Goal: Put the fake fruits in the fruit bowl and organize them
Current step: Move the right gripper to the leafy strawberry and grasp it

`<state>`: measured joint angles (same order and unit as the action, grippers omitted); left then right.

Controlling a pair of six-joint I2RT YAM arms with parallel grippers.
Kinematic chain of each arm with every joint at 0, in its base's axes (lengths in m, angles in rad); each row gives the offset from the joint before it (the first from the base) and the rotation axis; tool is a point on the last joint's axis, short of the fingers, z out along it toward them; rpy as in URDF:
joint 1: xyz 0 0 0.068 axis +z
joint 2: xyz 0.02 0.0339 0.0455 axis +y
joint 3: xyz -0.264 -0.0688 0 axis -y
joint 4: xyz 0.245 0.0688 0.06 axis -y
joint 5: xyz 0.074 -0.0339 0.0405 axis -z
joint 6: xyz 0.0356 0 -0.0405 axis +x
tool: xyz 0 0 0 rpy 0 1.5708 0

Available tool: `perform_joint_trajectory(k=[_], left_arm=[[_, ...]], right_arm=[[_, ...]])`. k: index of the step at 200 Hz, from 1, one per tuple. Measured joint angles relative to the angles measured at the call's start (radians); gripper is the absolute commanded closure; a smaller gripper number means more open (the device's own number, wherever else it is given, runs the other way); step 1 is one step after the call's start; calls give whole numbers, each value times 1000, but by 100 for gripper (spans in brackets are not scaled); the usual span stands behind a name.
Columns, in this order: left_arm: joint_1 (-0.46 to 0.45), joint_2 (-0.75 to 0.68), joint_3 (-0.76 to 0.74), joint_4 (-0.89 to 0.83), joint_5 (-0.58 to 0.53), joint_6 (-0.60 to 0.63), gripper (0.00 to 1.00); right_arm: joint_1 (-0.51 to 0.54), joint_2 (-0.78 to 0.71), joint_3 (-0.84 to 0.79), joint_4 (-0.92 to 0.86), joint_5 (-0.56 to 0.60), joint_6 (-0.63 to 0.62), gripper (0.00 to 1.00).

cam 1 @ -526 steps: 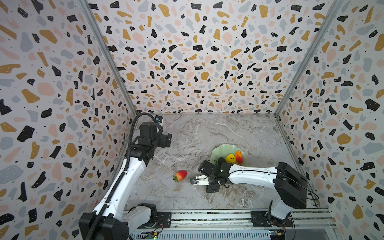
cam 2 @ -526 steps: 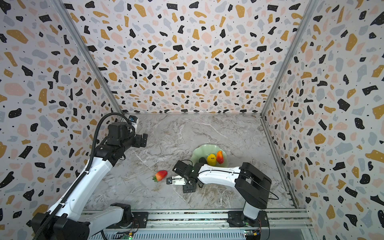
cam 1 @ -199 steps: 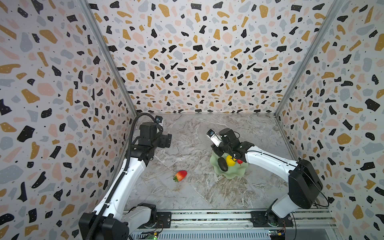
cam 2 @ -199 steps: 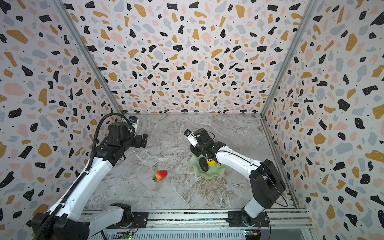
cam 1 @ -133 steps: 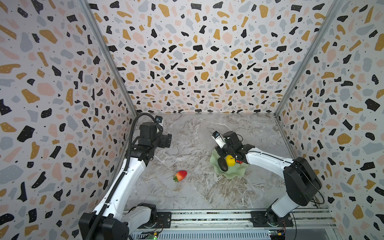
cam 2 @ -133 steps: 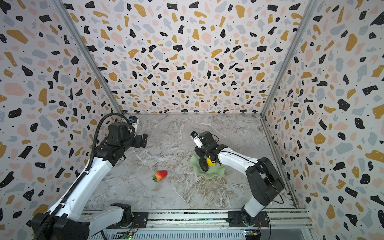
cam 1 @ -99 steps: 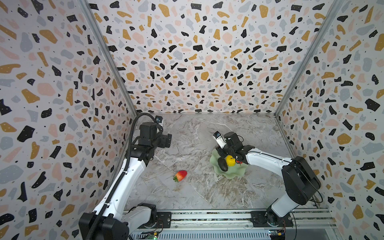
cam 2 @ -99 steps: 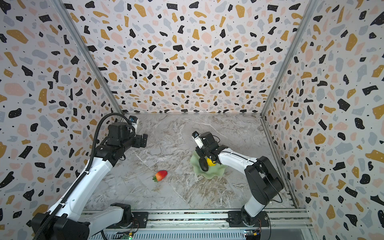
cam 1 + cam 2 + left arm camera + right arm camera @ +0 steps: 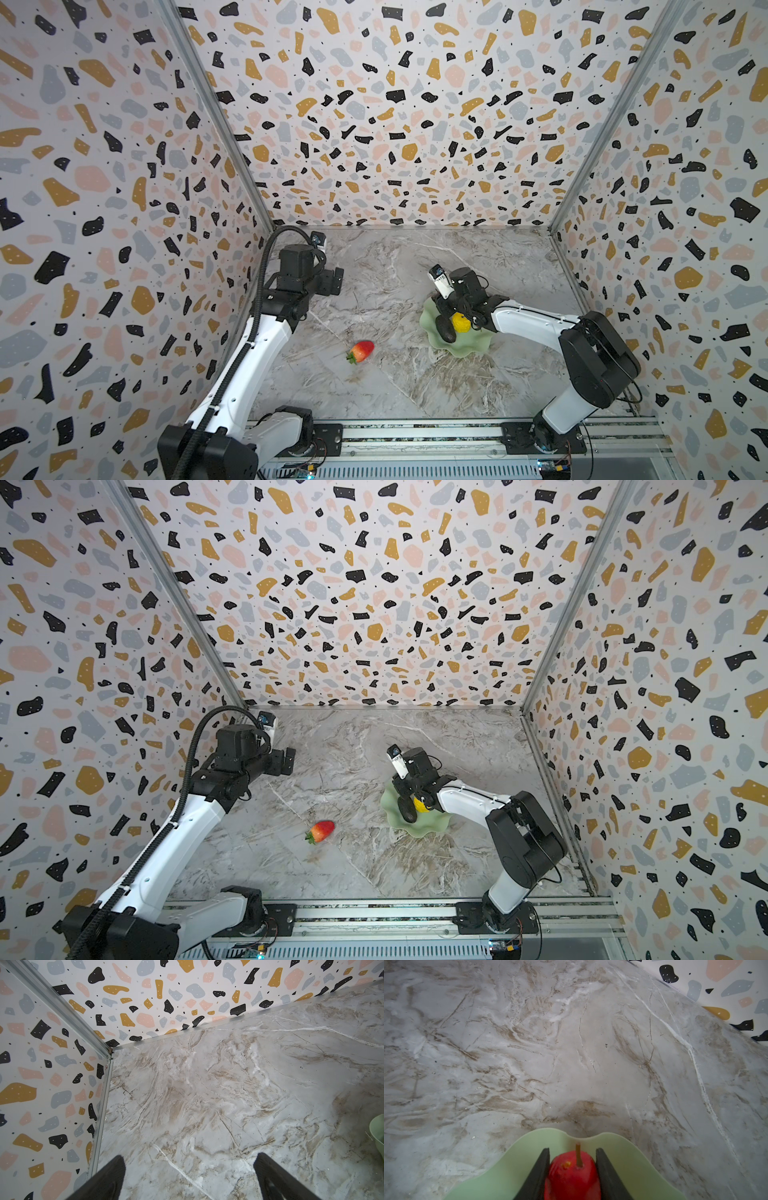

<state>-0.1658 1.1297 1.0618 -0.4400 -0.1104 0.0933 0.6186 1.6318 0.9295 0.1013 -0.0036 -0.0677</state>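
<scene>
Where the right gripper hangs over the pale green, wavy-rimmed bowl, only its wrist view shows the jaws clamped on a glossy red fruit with a thin stem. Both top views show a bumpy yellow fruit and a dark oblong fruit in the bowl, and the strawberry on the table, well apart. The left gripper has its fingers spread, holding nothing.

The right gripper has black fingers flanking a glossy red fruit with a tan stem, over the pale mint-green bowl. Beside them lie a yellow fruit and a blackish-green fruit. Well apart from the gripper, a red, green-leafed strawberry lies on grey-tan veined marble.
</scene>
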Motion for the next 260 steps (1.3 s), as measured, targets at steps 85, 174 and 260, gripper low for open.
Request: perform_joint_trajectory(k=[85, 174, 260], left_arm=[[0, 0, 0, 0, 1, 0, 0], [0, 6, 0, 0, 1, 0, 0], [0, 3, 0, 0, 1, 0, 0]], right_arm=[[5, -21, 3, -41, 21, -5, 19], [312, -23, 280, -170, -123, -151, 1], [503, 285, 392, -293, -259, -403, 0]])
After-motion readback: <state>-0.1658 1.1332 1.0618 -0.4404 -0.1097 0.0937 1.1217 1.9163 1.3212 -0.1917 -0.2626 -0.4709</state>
